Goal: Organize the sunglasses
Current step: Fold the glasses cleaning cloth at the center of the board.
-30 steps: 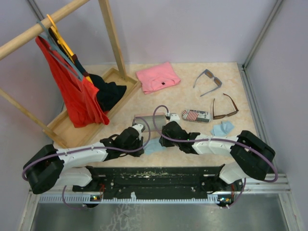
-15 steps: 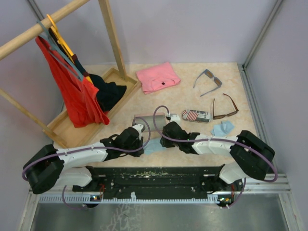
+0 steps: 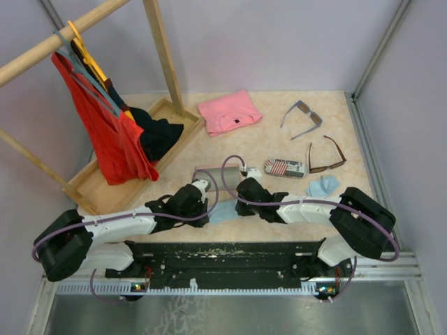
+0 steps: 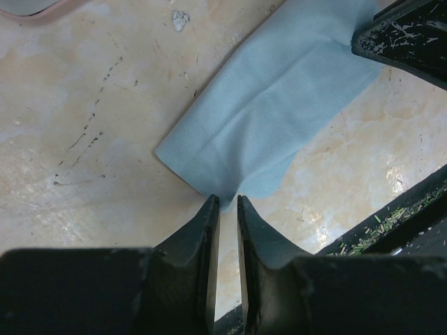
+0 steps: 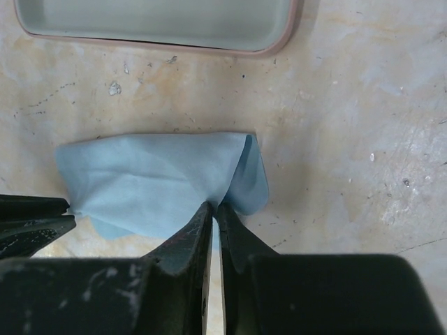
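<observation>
Grey-blue sunglasses lie toward the far right of the counter, with the brown sunglasses just nearer, beside the flag case and well apart from my hands. Near the front edge, my left hand is clenched on one edge of a blue cloth. My right hand pinches its folded opposite end, near an open pink case.

From above, the light blue cloth is mostly visible between both grippers. Its pinched edge disappears between the fingers of the right gripper. The open case is cut off by the right wrist view's top edge, the wooden rack by the overhead view's
</observation>
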Controlling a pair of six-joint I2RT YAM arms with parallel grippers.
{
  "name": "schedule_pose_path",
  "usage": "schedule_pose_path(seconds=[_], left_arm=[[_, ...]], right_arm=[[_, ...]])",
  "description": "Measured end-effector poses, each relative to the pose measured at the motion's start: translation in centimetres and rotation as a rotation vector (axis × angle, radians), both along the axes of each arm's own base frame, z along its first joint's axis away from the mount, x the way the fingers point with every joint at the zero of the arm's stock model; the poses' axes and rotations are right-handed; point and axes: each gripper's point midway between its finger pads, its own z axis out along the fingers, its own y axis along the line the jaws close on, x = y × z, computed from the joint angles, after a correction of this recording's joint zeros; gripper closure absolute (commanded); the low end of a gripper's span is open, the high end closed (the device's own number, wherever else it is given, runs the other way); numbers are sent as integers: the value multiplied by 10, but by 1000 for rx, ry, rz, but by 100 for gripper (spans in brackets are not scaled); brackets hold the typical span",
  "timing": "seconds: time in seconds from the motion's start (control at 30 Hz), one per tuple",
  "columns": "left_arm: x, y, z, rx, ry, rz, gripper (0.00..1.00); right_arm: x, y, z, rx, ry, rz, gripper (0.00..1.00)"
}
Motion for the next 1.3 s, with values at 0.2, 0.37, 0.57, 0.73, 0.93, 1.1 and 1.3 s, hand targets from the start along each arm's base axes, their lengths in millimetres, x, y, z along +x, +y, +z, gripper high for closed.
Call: schedule_pose_path(seconds=[0.2, 0.37, 0.57, 0.73, 0.93, 1.1, 1.3], left_arm=[[0, 0, 0, 0, 0, 0, 78], [0, 0, 5, -9, -8, 1, 78], [3, -1, 14, -35, -33, 5, 78], [2, 0, 14, -32, -32, 6, 78], [2, 0, 14, -31, -32, 6, 78], [2, 0, 14, -31, -32, 6, 78], [2, 0, 14, -31, -32, 7, 78]], right_arm=[[1, -2, -1, -9, -4, -5, 100], [3, -5, -1, -29, -15, -11, 100], [11, -1, 8, -33, -45, -8, 100], [14, 0, 12, -35, -64, -4, 100], [20, -1, 16, -50, -87, -13, 100], [28, 3, 24, -57, -114, -17, 100], [34, 3, 22, -94, -123, -18, 100]])
